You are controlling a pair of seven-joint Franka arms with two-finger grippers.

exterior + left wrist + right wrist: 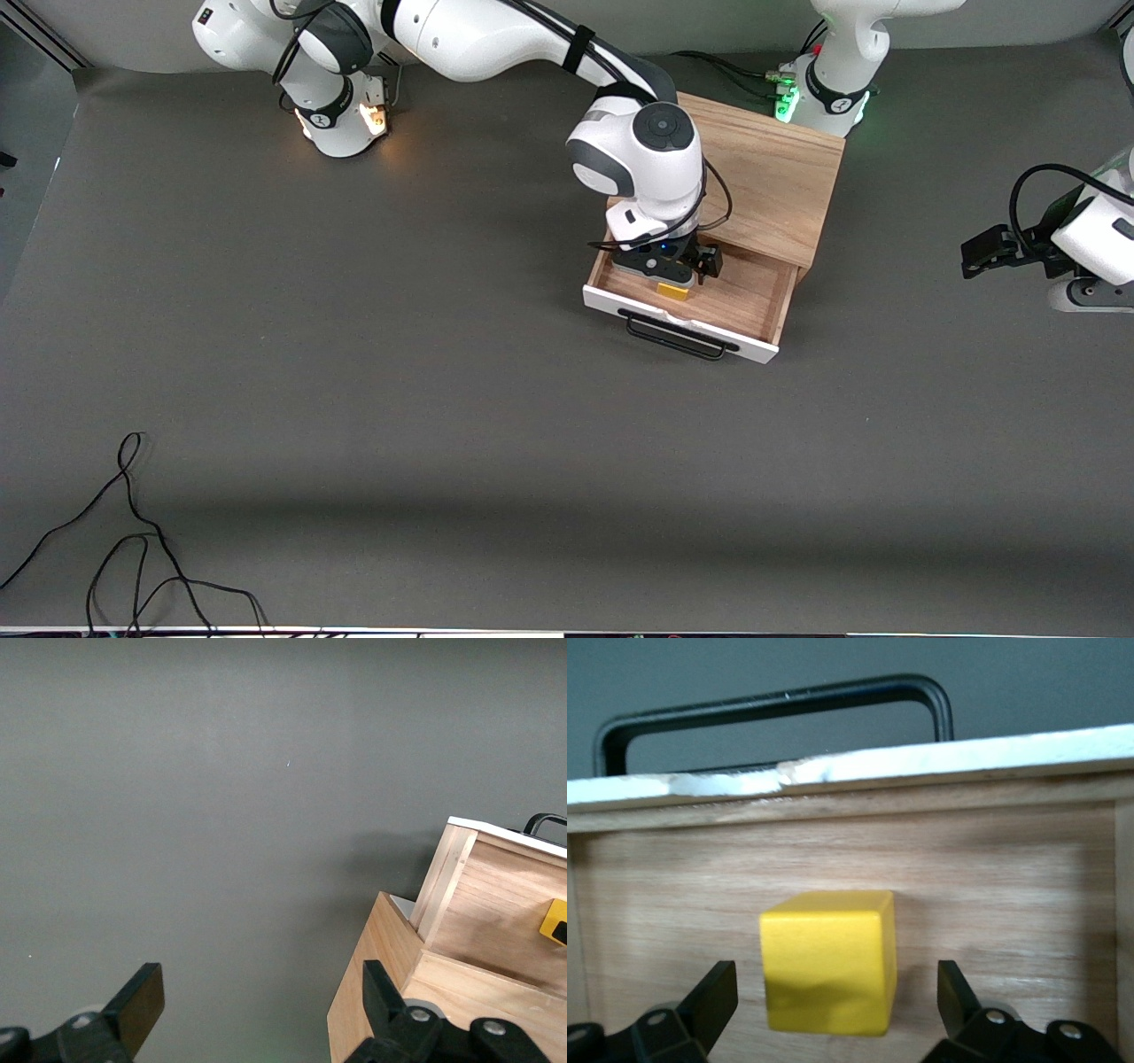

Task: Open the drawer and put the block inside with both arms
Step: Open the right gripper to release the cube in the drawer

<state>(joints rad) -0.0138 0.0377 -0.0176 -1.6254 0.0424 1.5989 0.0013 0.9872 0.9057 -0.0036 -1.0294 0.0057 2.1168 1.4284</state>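
The table (354, 399) carries the oak-grain box (780, 177) at the left arm's end. No readable label or writing appears on any item. The drawer (744, 297) stands pulled out of the box. The right gripper (671, 270) hangs over the drawer, fingers spread apart, gripping nothing. The left gripper (257, 1010), also spread and empty, waits beside the box. The block (828, 961) rests on the drawer floor.
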